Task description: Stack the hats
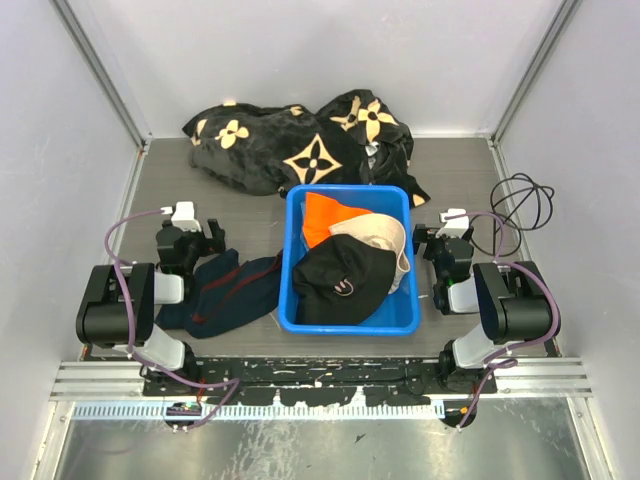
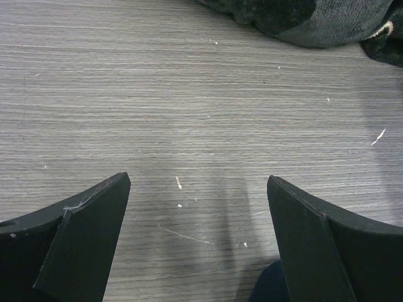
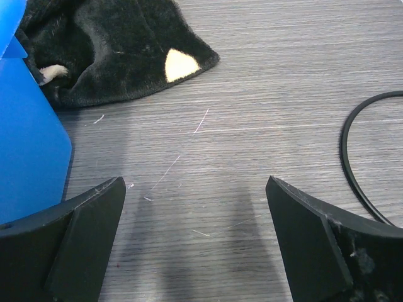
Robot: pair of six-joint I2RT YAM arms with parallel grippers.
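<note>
Left jaws, on the left arm (image 1: 150,300), stand spread wide over bare surface (image 1: 165,180), pinching nothing. The surface is grey wood-grain flecked with lint, closed in by pale walls on three sides, with a metal rail (image 1: 320,375) along its near edge. Just right of that arm lies a dark navy garment (image 1: 225,290) with red stripes, reaching the left wall of a blue bin (image 1: 291,270). Behind the bin, a black cloth (image 1: 300,150) with tan flower motifs is heaped by the back wall. Three hats lie loosely overlapped inside the bin: an orange hat (image 1: 325,218) at the far left corner, a beige hat (image 1: 380,232) to its right, and a crumpled black hat (image 1: 340,280) nearest, covering part of both. Right of the bin, the right jaws, on the right arm (image 1: 495,300), are likewise spread and empty above bare surface, and a black cable (image 1: 525,205) loops beyond them.
</note>
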